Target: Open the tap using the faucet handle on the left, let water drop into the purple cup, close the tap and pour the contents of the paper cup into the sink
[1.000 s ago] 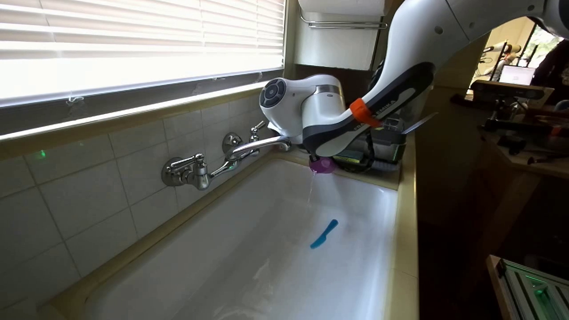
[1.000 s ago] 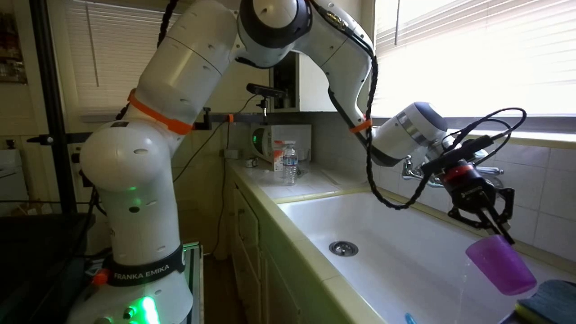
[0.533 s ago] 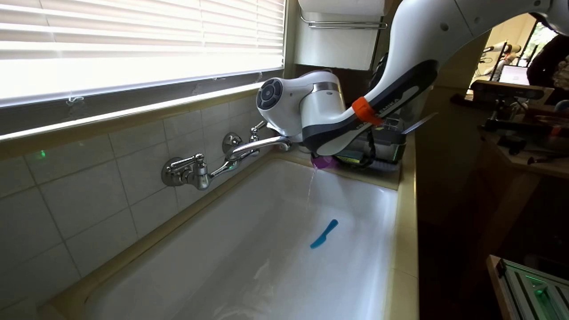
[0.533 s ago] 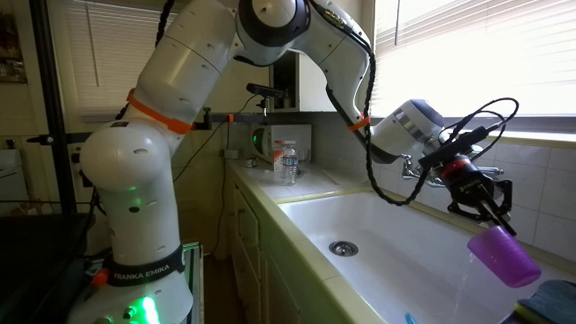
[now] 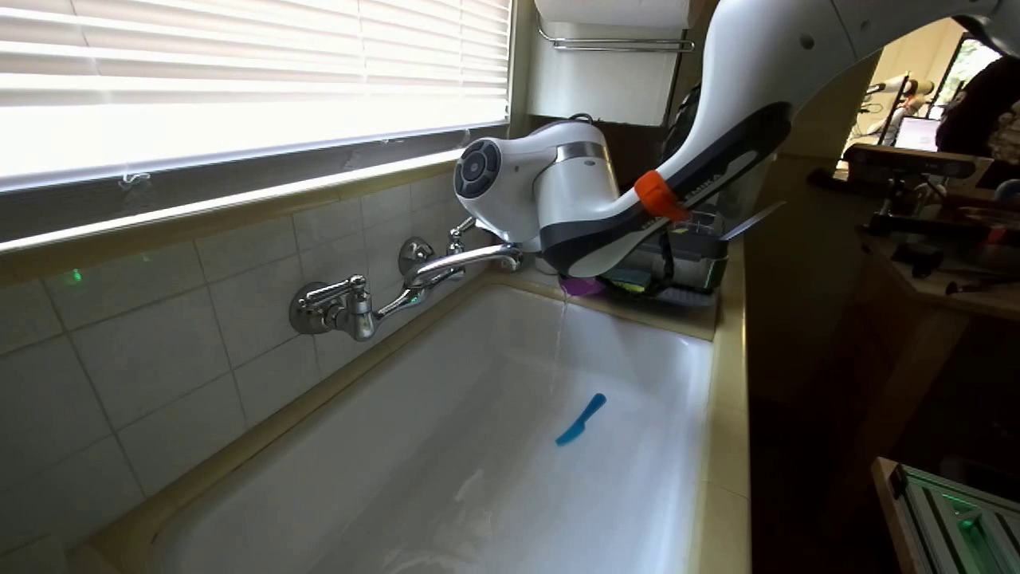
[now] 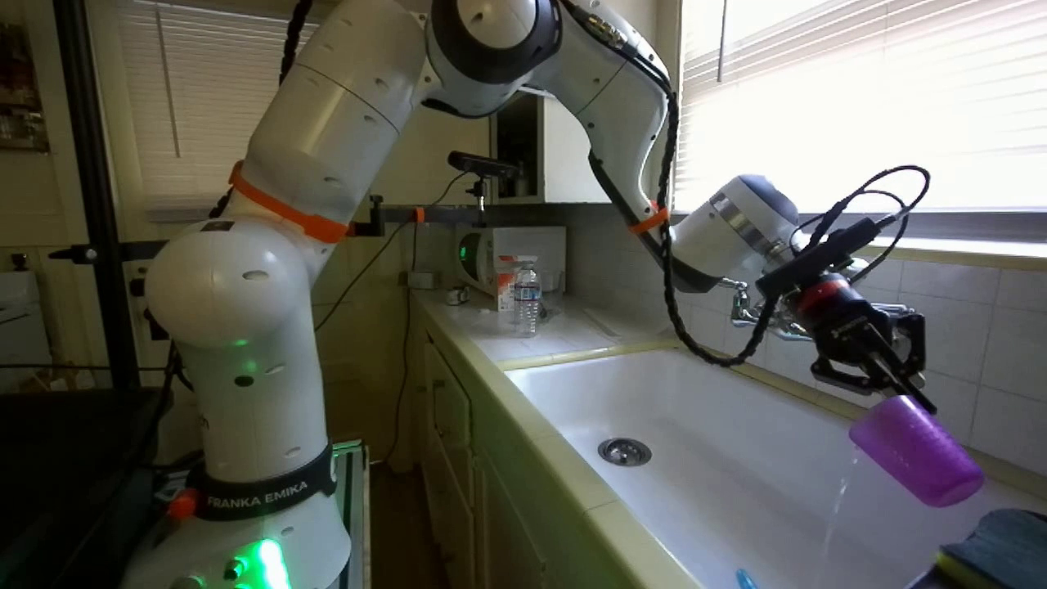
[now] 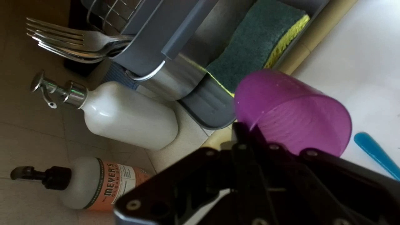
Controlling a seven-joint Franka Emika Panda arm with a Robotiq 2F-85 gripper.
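Purple tapered plastic cup [image 6: 916, 450] rises near yellow counter edge [image 5: 692, 321], rim pinched by black hand [image 6: 916, 397]; likely pouring; next: tip further.

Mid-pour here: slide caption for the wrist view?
Gripper pinching the tilted purple cup at its rim, with a blue utensil in the white sink and a sponge behind.

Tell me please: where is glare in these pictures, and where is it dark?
In both exterior views, the blinds above the sink glare nearly white; in an exterior view, the tap glints and the lower right is mostly dark; in the wrist view, the white bottle gleams.
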